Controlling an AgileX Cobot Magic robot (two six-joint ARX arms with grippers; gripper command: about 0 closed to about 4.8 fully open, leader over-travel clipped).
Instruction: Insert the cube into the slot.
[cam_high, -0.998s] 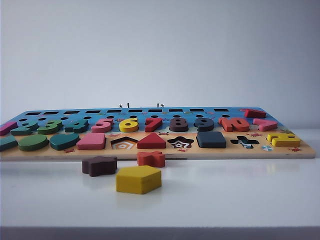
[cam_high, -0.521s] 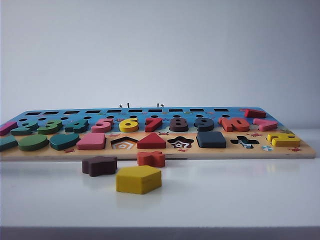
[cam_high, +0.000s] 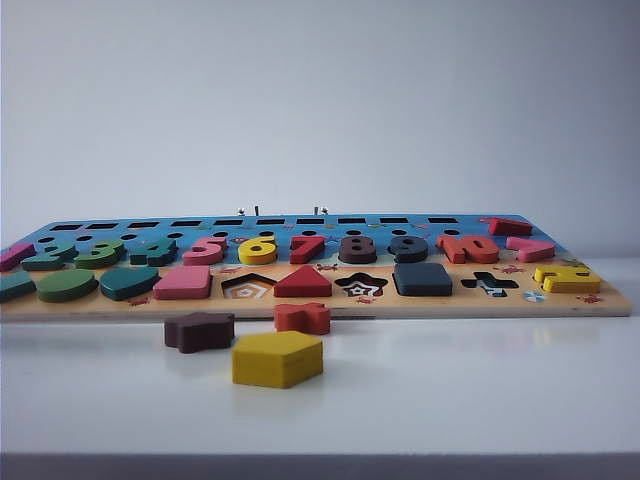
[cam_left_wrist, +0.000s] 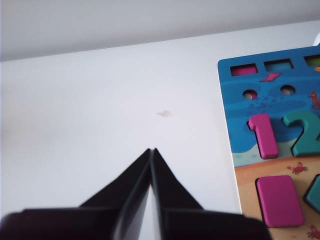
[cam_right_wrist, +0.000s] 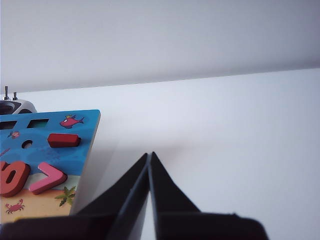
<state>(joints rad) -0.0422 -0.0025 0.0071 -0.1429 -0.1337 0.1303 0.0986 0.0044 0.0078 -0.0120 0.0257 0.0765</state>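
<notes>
1. My left claw (cam_left_wrist: 152, 152) sits with its tips pressed together, empty, over bare counter (cam_left_wrist: 100, 125) just off the left end of the puzzle board (cam_high: 560, 305); I judge it parked clear of the work.
2. On the counter in front of the board lie a brown block (cam_high: 199, 331), an orange block (cam_high: 302, 317) and the yellow pentagon (cam_high: 277, 359), loose, their cut-outs open.
3. The cube (cam_high: 422, 279) already lies flat in the slot, right of the star-shaped cut-out (cam_high: 361, 285); the slot's bottom is covered, so the task looks finished.
4. My right claw (cam_right_wrist: 149, 156) is also closed on nothing, beyond the board's right end.
</notes>
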